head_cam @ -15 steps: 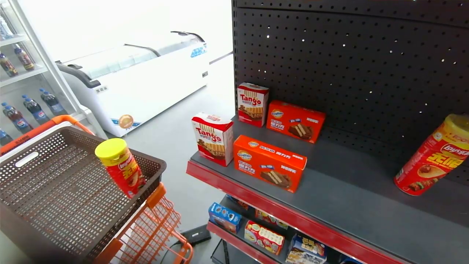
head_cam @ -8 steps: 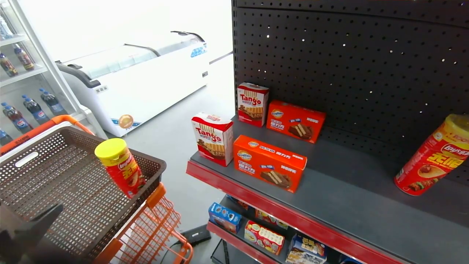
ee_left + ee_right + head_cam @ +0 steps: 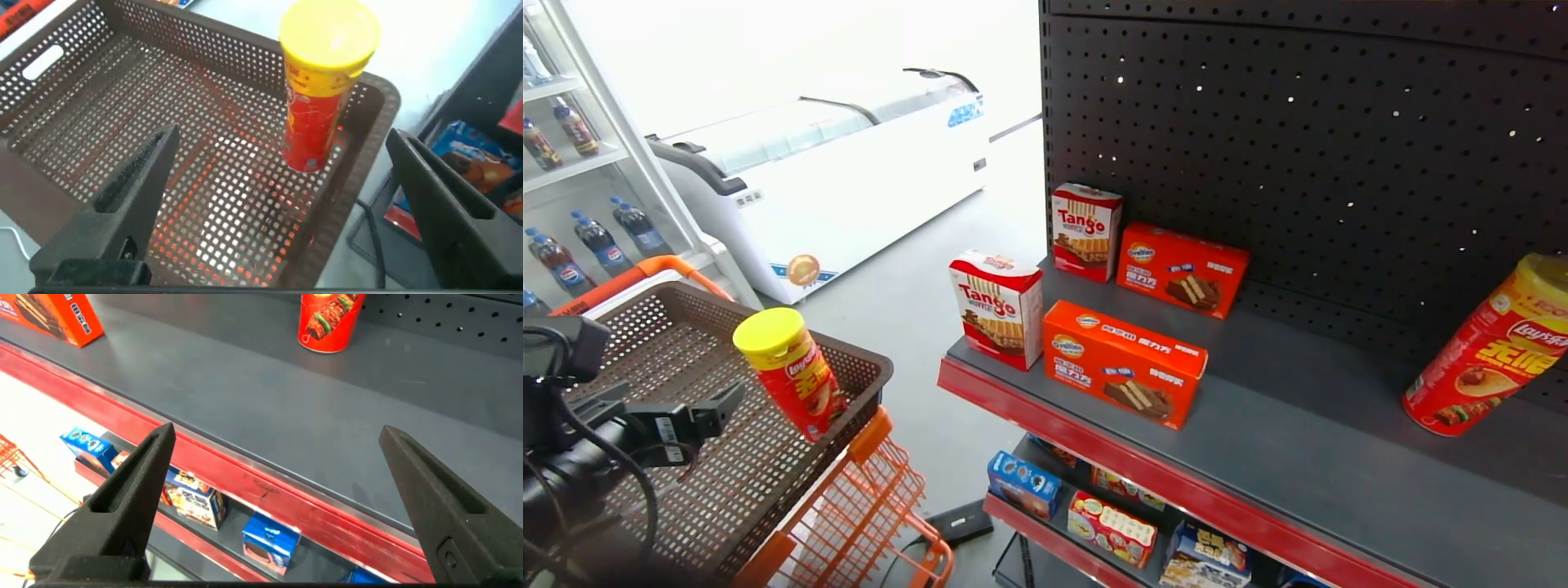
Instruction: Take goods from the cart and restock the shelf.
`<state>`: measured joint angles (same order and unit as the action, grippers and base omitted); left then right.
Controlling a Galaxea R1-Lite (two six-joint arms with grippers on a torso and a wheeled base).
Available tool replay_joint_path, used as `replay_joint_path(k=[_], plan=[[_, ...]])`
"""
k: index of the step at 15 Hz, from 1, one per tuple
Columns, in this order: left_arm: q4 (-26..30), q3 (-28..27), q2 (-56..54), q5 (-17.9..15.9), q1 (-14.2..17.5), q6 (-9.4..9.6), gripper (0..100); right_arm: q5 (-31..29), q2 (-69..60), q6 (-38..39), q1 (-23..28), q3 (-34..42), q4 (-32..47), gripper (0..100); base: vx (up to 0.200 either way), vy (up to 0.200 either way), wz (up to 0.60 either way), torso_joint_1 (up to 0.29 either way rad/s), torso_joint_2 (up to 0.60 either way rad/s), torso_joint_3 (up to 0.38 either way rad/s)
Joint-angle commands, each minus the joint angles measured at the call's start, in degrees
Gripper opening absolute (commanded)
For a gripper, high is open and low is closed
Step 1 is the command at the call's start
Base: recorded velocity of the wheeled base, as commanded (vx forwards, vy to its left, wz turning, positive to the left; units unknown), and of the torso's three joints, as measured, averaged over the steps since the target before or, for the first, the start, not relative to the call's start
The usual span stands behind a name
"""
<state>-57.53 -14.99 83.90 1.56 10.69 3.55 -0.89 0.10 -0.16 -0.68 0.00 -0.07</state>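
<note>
- The left arm has swung up into the head view from the lower left corner within the last second. It now hangs over the brown basket (image 3: 876, 361) on the orange cart (image 3: 870, 498).
- The left gripper (image 3: 283, 137) has its fingers spread wide and holds nothing. In its wrist view the chip can (image 3: 788, 371) sits framed between the two fingers, still apart from both.
- This reads as the approach to a pick — the can appears to be the only item in the basket, so it is likely the next thing to go up.
- The right gripper (image 3: 278, 434) is also spread and empty, poised above the front edge of the shelf (image 3: 1298, 457).
- The chip can is a red tube with a yellow lid. It stands upright in the basket's corner nearest the shelf, close against the perforated wall.
- A matching can (image 3: 1490, 347) stands at the back of the shelf — bare shelf beside it looks a likely spot.
</note>
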Motion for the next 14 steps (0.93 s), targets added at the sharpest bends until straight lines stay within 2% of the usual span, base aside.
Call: replay_joint_path(k=[1,3,5,8,10,14], plan=[[-9.88,1.28,16.30,0.11,1.17,-0.21,100,0.01,0.08,-0.02,-0.02,0.00,-0.01,100,0.000,0.000,0.00,0.000,0.00,0.000],[-16.48,-1.18,22.45,-0.15,0.65,-0.56,100,0.01,0.08,-0.02,-0.02,0.00,-0.01,100,0.000,0.000,0.00,0.000,0.00,0.000],[-20.08,-5.48,27.55,-0.33,-1.02,-0.38,100,0.01,0.08,-0.02,-0.02,0.00,-0.01,100,0.000,0.000,0.00,0.000,0.00,0.000],[-21.40,-11.72,33.09,-0.42,-2.87,0.50,100,0.01,0.08,-0.02,-0.02,0.00,-0.01,100,0.000,0.000,0.00,0.000,0.00,0.000],[-21.40,-13.22,35.11,-0.51,-3.92,0.50,100,0.01,0.08,-0.02,-0.02,0.00,-0.01,100,0.000,0.000,0.00,0.000,0.00,0.000],[-21.49,-21.74,41.70,-0.51,-3.75,0.50,100,0.01,0.08,-0.02,-0.02,0.00,-0.01,100,0.000,0.000,0.00,0.000,0.00,0.000]])
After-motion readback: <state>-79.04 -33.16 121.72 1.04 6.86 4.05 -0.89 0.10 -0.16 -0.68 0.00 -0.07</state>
